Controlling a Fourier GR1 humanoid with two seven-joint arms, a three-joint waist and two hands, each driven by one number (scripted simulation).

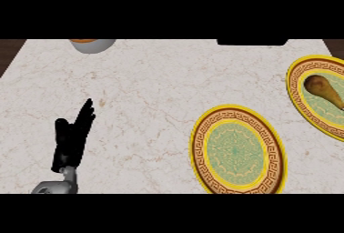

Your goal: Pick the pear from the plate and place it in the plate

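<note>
**While the pear (324, 91) was untouched**

Since no hand was seen near it, pickup was judged unstarted. It was found on the right-edge plate (295, 98); the second plate (199, 152) was seen lower centre. The left hand (70, 141), lower left, was held straight-fingered, grasping nothing. A reach to the pear was required next.

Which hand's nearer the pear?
Cannot tell. The left hand sits low-left, far across the counter from the pear on the right-edge plate; the right hand is out of view.
</note>
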